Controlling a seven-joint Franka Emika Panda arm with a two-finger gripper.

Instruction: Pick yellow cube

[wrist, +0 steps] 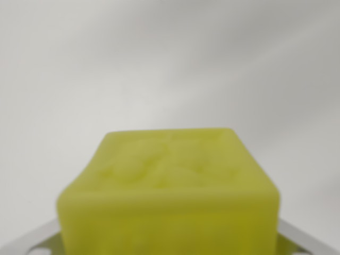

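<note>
A yellow cube (170,186) fills the lower middle of the wrist view, very close to the camera and out of focus. Its top face carries a faint raised pattern. My gripper (169,245) reaches in from the bottom edge. One pale grey finger (33,239) shows at the wrist view's left of the cube and the other finger (304,238) at its right. Both run up against the cube's sides, so the gripper is shut on the cube. The cube's underside and the fingertips are hidden.
Behind the cube lies a plain white-grey surface (170,64) with soft shadow bands, blurred. Nothing else shows in this view.
</note>
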